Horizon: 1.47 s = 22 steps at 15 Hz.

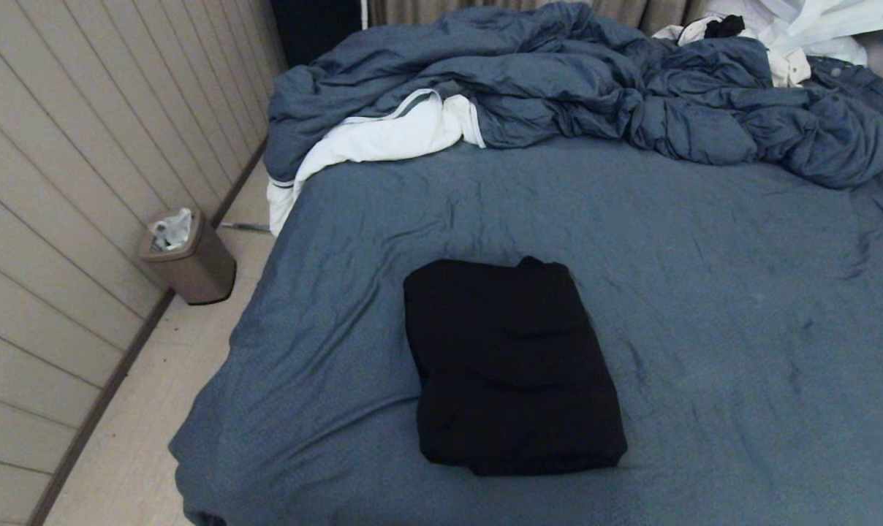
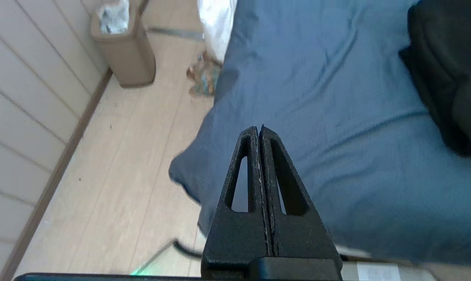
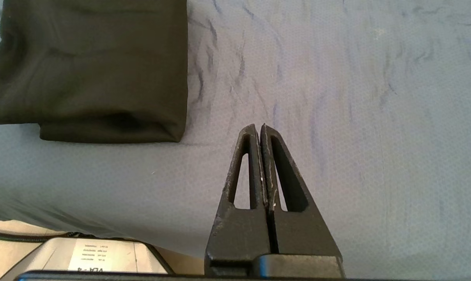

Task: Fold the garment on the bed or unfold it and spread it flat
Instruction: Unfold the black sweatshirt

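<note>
Both arms hung parked off the bed (image 1: 705, 292); left gripper (image 2: 258, 128) and right gripper (image 3: 258, 128) were pressed together, empty, apart from the folded garment (image 1: 511, 365).

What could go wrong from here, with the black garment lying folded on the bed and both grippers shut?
1. The garment is a thick stack of folded layers; a pinch at its edge may well catch only the top layer or all of them, dragging it into a bunch.
2. The left gripper and right gripper are both shut and clear of it; they must open before descending, or they will just push cloth.
3. A low grasp could also pinch the wrinkled sheet of the bed.
</note>
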Motion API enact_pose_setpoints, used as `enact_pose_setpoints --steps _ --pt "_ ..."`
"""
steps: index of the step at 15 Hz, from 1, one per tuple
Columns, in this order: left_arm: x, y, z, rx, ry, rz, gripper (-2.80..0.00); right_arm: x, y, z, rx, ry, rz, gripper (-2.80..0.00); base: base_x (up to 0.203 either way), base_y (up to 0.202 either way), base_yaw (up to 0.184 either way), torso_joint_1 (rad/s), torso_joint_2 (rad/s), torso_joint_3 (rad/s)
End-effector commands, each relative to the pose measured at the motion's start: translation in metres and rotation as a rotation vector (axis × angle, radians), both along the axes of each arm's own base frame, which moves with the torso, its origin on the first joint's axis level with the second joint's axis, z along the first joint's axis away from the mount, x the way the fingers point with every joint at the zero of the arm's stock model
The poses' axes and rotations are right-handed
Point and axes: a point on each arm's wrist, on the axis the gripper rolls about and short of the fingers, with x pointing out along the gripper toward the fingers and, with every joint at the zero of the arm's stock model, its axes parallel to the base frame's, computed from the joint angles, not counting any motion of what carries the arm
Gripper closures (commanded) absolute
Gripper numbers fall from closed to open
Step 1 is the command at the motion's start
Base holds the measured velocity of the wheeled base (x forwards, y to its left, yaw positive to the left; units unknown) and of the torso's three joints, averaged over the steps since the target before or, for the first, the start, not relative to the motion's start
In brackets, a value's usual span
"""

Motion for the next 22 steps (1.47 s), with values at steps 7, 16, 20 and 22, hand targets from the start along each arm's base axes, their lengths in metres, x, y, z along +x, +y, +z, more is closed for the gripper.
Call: enact_pose_setpoints --steps 7,16,20,22 --pt "0.000 0.000 -0.002 -0.011 0.019 -0.001 0.00 0.000 0.000 0.000 -0.005 -0.003 0.002 0.00 0.000 0.000 0.000 0.000 0.00 0.000" --pt "0.000 0.000 -0.002 -0.011 0.021 -0.001 0.00 0.021 0.000 0.157 0.011 0.044 0.041 0.00 0.000 0.000 0.000 0.000 0.00 0.000" --pt "0.000 0.000 -0.002 -0.011 0.021 -0.001 0.00 0.111 0.010 0.234 0.017 0.172 0.130 0.00 0.000 0.000 0.000 0.000 0.00 0.000" --pt "0.000 0.000 -0.002 -0.011 0.021 -0.001 0.00 0.153 0.030 0.249 -0.001 0.287 0.226 0.00 0.000 0.000 0.000 0.000 0.00 0.000"
